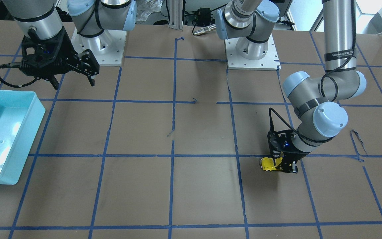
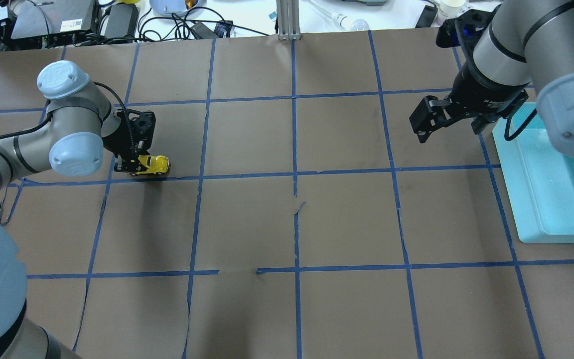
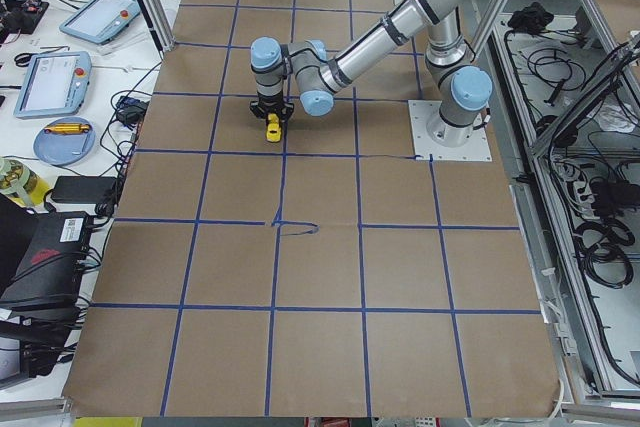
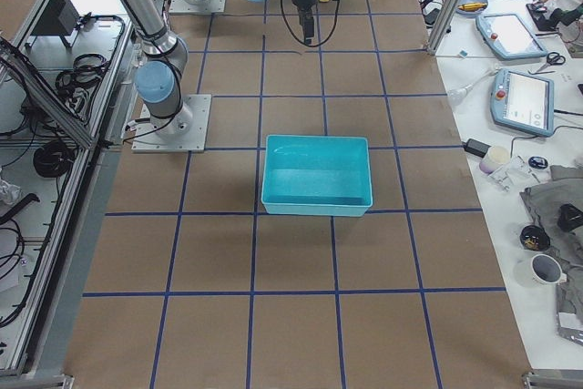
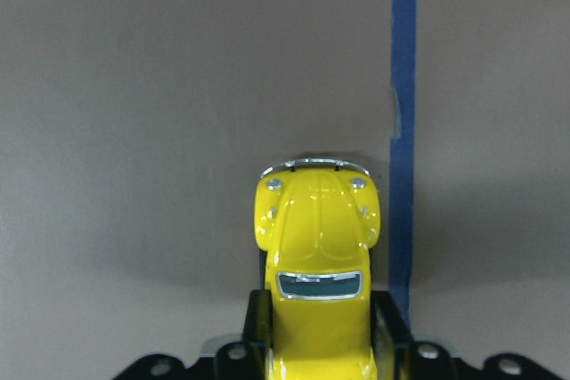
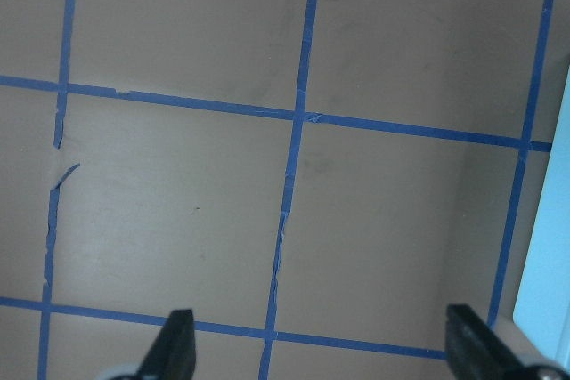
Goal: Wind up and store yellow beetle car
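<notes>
The yellow beetle car (image 2: 153,164) sits on the brown table at the left side of the overhead view. My left gripper (image 2: 136,165) is shut on its rear half, low at the table. The car shows in the front-facing view (image 1: 268,163) and fills the lower middle of the left wrist view (image 5: 317,246), nose pointing away from the camera, with a black finger (image 5: 256,322) against each side. My right gripper (image 2: 424,124) is open and empty, held above the table beside the bin; its fingertips (image 6: 178,344) stand wide apart in the right wrist view.
A light blue bin (image 2: 556,199) stands at the table's right edge in the overhead view, empty inside, and it shows in the front-facing view (image 1: 2,132). Blue tape lines grid the brown table cover (image 2: 297,219). Cables and devices lie beyond the far edge.
</notes>
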`<state>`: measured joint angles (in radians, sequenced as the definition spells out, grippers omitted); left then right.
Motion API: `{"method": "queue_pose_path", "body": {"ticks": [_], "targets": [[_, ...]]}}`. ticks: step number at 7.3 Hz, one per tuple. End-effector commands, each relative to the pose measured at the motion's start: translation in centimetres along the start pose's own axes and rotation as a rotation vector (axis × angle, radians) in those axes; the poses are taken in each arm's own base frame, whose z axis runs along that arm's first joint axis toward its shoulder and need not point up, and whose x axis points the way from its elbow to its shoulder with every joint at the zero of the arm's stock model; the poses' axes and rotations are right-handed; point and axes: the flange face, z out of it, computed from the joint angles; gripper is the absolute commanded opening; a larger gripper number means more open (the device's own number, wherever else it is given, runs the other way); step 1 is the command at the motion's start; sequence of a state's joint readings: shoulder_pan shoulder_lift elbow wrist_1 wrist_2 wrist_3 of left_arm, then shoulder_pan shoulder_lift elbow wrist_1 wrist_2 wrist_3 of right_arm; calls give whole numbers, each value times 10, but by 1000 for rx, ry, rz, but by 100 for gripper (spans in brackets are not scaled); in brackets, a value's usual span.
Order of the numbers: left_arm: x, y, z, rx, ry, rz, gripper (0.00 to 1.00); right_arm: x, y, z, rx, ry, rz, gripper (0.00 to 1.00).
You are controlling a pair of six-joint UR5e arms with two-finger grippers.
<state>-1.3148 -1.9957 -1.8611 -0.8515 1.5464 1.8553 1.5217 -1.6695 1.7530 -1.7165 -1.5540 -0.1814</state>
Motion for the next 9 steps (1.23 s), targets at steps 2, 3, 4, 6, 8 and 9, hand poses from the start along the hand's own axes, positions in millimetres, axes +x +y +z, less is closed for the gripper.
{"method": "queue_pose_path", "body": {"ticks": [2, 3, 4, 6, 8, 9], "targets": [[1, 12, -1, -26, 5, 4, 0, 0, 0, 0, 0, 3, 0, 100], [1, 14, -1, -24, 5, 1, 0, 1, 0, 1, -3, 6, -1, 100], [1, 14, -1, -26, 5, 1, 0, 1, 0, 0, -2, 6, -1, 100], [1, 14, 0, -21, 6, 1, 44, 0, 0, 1, -3, 4, -1, 100], [0, 14, -2, -23, 3, -1, 98, 1, 0, 1, -3, 6, -1, 100], [0, 14, -2, -24, 2, -1, 100, 1, 0, 1, -3, 6, -1, 100]]}}
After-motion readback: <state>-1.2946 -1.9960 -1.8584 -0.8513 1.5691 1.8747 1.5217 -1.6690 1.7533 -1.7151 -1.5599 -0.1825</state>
